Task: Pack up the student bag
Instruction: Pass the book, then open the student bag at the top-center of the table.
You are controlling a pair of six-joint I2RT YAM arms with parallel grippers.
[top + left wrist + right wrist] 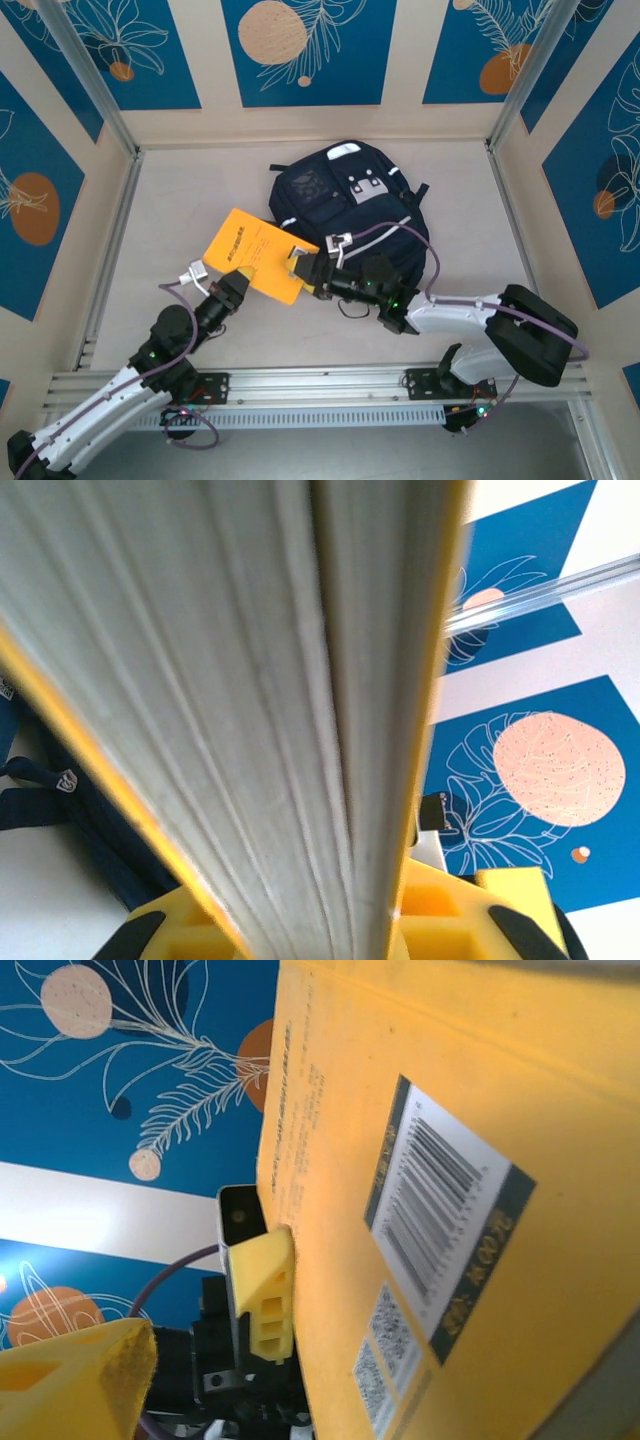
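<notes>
You have one student bag (345, 200) lying flat on the table (190, 200), just past the middle of the top view toward 12 o'clock. It is dark navy, with one light grey patch (368, 187) on its front and pale reflective stripes. Nothing on the bag can be read.

There is one yellow paperback book (250, 252), off the bag's 8 o'clock corner and overlapping that corner in the top view. Its back cover carries dark lettering too small to read.

Your left gripper (243, 283) is at the book's 7 o'clock edge and is clamped on it. In the left wrist view the page block (300, 710) runs straight up between its yellow fingers (440, 900), with the bag's navy straps (60, 800) at 9 o'clock.

Your right gripper (303, 268) is at the book's 4 o'clock edge with its jaws wide. In its wrist view one foam finger (70, 1385) stands clear of the back cover (480, 1110), gripping nothing. That cover shows one barcode label (445, 1230), two QR codes (385, 1325) and lines of fine print, all illegible. One left finger (265, 1295) presses on it.
</notes>
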